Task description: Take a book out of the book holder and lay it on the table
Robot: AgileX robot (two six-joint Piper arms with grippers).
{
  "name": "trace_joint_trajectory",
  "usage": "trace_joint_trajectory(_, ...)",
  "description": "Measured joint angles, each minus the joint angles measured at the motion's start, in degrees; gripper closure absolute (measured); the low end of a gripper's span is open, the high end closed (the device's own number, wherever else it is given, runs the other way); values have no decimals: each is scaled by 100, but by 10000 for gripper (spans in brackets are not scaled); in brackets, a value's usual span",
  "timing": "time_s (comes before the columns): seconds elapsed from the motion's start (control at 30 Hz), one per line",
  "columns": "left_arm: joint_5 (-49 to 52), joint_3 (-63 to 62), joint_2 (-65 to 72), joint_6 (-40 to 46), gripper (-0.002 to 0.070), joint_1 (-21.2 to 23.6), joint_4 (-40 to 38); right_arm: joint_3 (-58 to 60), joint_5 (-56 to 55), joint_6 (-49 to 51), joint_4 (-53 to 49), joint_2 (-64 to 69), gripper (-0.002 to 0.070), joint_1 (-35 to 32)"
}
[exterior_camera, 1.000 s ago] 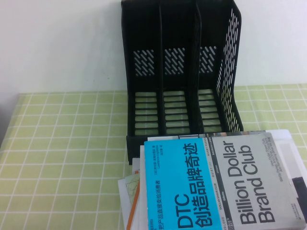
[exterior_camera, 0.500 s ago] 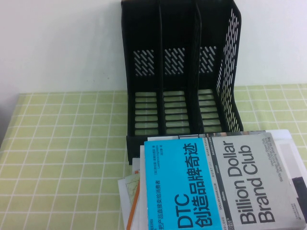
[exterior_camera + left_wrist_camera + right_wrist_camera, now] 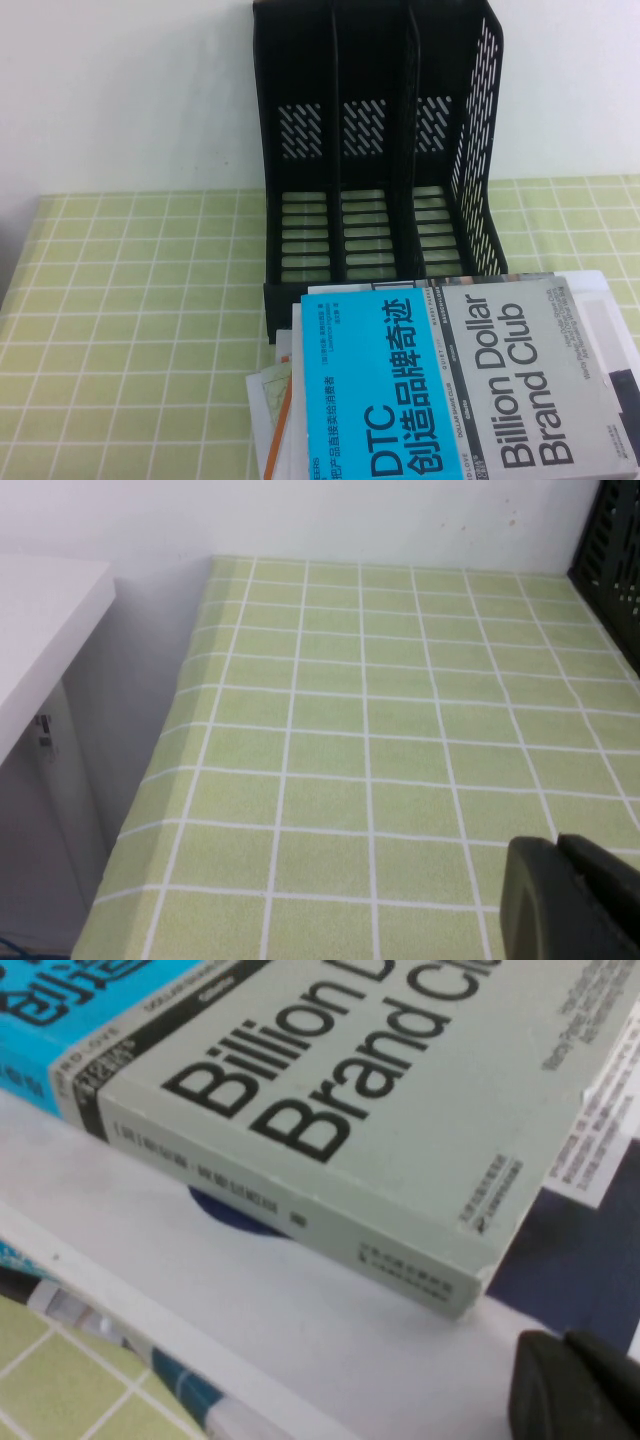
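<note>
- The book, a thick paperback with a cover half bright blue and half pale grey printed "DTC" and "Billion Dollar Brand Club", lies flat, cover up, on top of a stack of other books in front of the book holder, a tall black plastic rack with three upright slotted compartments, all three showing empty.
- So it is already out of the rack; it rests on the stack, not directly on the table, the flat surface under light green cloth with a white grid.
- The right gripper sits just beside the book's grey corner and spine edge, over a white book beneath it; its jaws are clenched on nothing.
- From those jaws the book lies close ahead, its long axis running left to right across the printed title.
- The left gripper hovers over bare green cloth, well apart from the book, with only the rack's edge in its far view; its jaws are shut.
- The right arm is plainly the nearer one; in my judgement little of the task remains, beyond backing clear of the book.
</note>
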Motion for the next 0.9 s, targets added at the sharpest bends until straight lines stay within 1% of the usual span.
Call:
trace_joint_trajectory(0.1, 0, 0, 0, 12, 678, 0, 0, 188, -241, 66, 111, 0, 678, 0)
trace_joint_trajectory(0.23, 0, 0, 0, 12, 678, 0, 0, 497, -1117, 147, 527, -75, 678, -25)
trace_joint_trajectory(0.4, 0, 0, 0, 12, 678, 0, 0, 588, -1695, -266, 1031, -691, 678, -337)
trace_joint_trajectory(0.5, 0, 0, 0, 12, 678, 0, 0, 588, -2022, -753, 1325, -1166, 678, -771)
trace_joint_trajectory(0.67, 0, 0, 0, 12, 678, 0, 0, 609, -2452, -1510, 1622, -1825, 678, -1873)
trace_joint_trajectory(0.77, 0, 0, 0, 12, 678, 0, 0, 644, -2462, -1689, 2008, -2016, 678, -2596)
trace_joint_trajectory(0.9, 0, 0, 0, 12, 678, 0, 0, 671, -2356, -1768, 2396, -2050, 678, -3368)
